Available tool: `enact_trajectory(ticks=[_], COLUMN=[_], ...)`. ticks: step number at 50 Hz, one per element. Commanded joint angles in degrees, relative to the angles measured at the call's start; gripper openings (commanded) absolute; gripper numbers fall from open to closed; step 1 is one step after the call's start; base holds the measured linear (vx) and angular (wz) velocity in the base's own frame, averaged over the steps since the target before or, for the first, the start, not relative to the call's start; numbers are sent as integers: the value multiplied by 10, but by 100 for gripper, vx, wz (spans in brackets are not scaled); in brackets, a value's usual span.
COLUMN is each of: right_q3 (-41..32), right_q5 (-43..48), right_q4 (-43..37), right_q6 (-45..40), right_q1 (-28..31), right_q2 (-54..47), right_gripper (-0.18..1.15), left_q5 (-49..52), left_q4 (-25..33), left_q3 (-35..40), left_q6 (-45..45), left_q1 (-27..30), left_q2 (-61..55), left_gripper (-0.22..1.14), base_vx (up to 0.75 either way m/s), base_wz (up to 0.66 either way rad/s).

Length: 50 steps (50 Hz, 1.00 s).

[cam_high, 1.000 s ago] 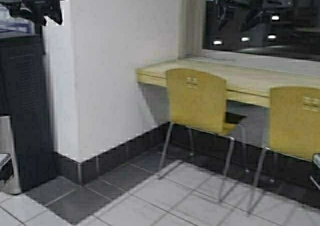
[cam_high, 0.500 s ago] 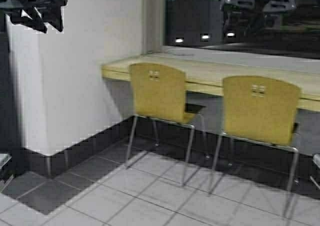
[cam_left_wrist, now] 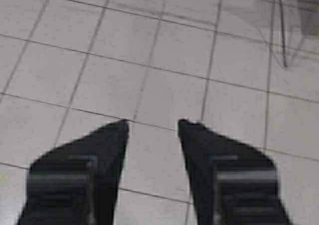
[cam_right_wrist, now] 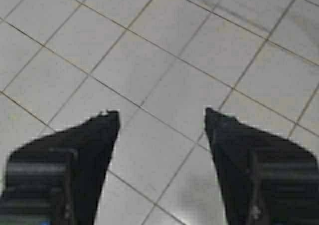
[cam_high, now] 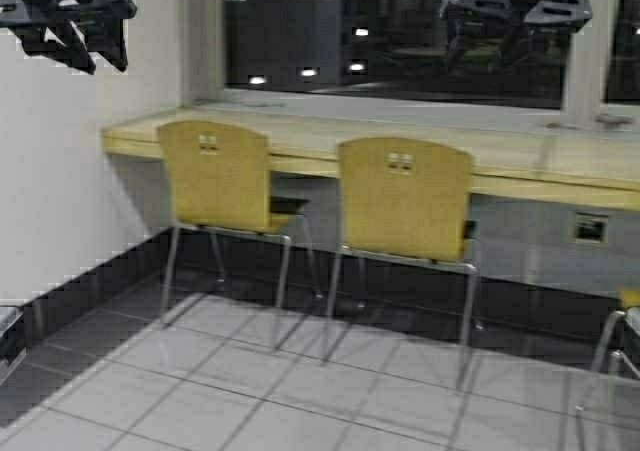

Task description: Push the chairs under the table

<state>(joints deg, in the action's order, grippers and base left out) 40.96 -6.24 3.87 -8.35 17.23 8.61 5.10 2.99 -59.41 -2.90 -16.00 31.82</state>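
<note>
The table [cam_high: 520, 161] is a long pale-wood top that runs under the dark window [cam_high: 390, 31], from the white wall [cam_high: 60, 191] on the left to the right border of the high view. Its left end meets the wall; its thick front edge faces the robot.

Two chairs stand in front of this front edge, with the backrests turned to the robot. The left chair [cam_high: 212, 176] is near the left end of the tabletop, and its seat reaches a little under the front edge. The middle chair [cam_high: 403, 199] stands beside it, toward the middle of the front edge; its backrest is clearly on the robot's side of the edge. A small part of a third chair [cam_high: 625, 331] shows at the lower right, well apart from the table.

The left gripper [cam_left_wrist: 152, 127] is raised high and points down at the tiled floor [cam_high: 250, 391]. Its fingers are apart with a medium gap and they hold nothing. A thin metal chair leg [cam_left_wrist: 282, 33] shows far from it in the left wrist view.

The right gripper [cam_right_wrist: 162, 117] also hangs over the floor tiles, fingers spread wide, nothing between them.

Both grippers are well apart from the chairs and the table; neither touches any chair.
</note>
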Motion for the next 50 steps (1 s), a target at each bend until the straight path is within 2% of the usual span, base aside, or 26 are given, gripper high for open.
enact_trajectory(ticks=[1,50], right_q3=[-11,-19], right_q5=[3,-21], right_q4=[-2,-23], right_q6=[-1,-2], right_q1=[-4,-6], right_q2=[8,-40], right_gripper=[89,89], left_q5=[-3,1], left_q4=[0,-3], left_q3=[10,11], left_q6=[3,-4], left_q1=[0,0], left_q2=[1,-11], left_gripper=[76,76], base_vx=[-21,-9], base_wz=[-29,-35])
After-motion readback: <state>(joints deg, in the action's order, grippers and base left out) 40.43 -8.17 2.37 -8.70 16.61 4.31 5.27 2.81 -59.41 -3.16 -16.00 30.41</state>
